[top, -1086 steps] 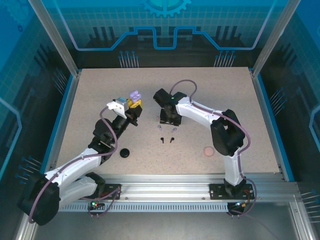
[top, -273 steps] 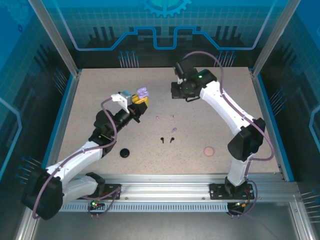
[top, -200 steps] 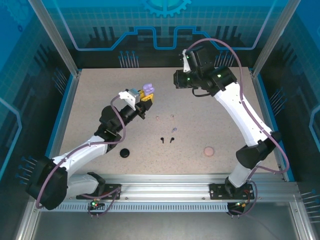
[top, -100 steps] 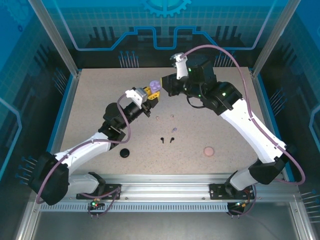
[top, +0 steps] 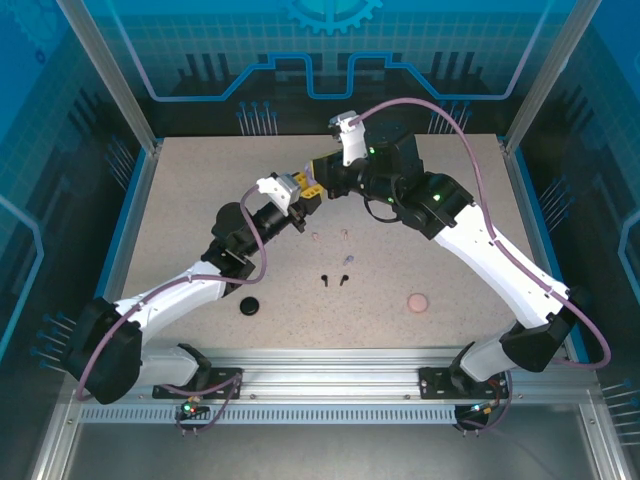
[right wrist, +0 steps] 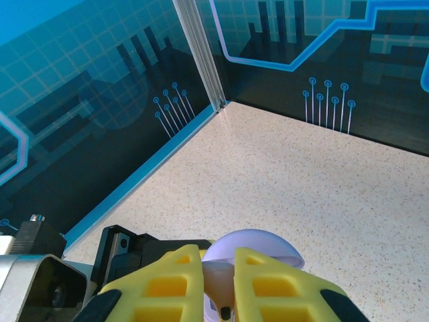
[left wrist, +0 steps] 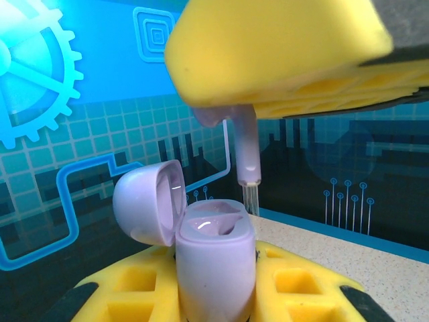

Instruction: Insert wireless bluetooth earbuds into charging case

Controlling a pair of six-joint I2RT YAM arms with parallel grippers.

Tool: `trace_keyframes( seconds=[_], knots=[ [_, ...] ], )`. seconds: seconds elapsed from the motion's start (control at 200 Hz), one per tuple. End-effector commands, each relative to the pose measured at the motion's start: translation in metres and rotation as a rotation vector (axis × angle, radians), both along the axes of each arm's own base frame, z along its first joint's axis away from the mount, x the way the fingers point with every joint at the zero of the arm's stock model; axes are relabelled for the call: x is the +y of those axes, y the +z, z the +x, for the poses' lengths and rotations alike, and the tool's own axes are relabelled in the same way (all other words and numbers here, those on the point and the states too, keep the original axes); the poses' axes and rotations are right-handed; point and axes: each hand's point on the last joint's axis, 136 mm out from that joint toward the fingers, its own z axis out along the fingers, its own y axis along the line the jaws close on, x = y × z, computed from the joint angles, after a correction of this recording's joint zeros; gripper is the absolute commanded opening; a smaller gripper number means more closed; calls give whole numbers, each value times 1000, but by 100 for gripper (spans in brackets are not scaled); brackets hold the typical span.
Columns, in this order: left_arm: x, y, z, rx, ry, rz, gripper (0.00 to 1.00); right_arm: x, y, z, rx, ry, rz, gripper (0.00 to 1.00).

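Two grippers meet in the air over the far middle of the bench (top: 200, 200). In the left wrist view the left gripper (left wrist: 214, 298) pinches the lavender case (left wrist: 214, 261) upright between its yellow fingers, the lid (left wrist: 144, 204) swung open to the left. The right gripper (right wrist: 218, 285), pressed together on the lavender earbud (left wrist: 247, 151), holds it head up and stem down, the stem's tip just over the case's open top at its right side; whether it touches cannot be told. On the bench below lie a pale pink pair (top: 316, 237), a second lavender earbud (top: 347, 260) and a black pair (top: 325, 280) close together, with the black case (top: 249, 305) nearer on the left and the pink case (top: 417, 301) nearer on the right, both shut
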Motion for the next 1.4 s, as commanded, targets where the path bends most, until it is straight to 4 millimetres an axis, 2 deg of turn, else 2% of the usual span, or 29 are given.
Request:
trace_keyframes(
  seconds=[0.0, 0.475, 0.89, 1.066, 1.271, 1.396],
  knots=[
    [-5, 25, -5, -83, -18, -12, 0, 1, 7, -2, -43, 1, 1, 14],
    [-4, 32, -10, -99, -18, -12, 0, -3, -12, 7, -4, -23, -21, 13],
    [-4, 30, -10, -98, -11, -4, 0, -17, -13, 14, -4, -60, -18, 12],
    [-3, 31, -9, -99, -6, -4, 0, -13, -18, 12, 12, -33, -17, 11],
    [-4, 31, -7, -94, -5, -5, 0, 0, -25, -3, 19, 81, -25, 11],
    [-4, 32, -7, -94, -6, -9, 0, 0, -27, -7, 18, 100, -32, 13]
  ],
)
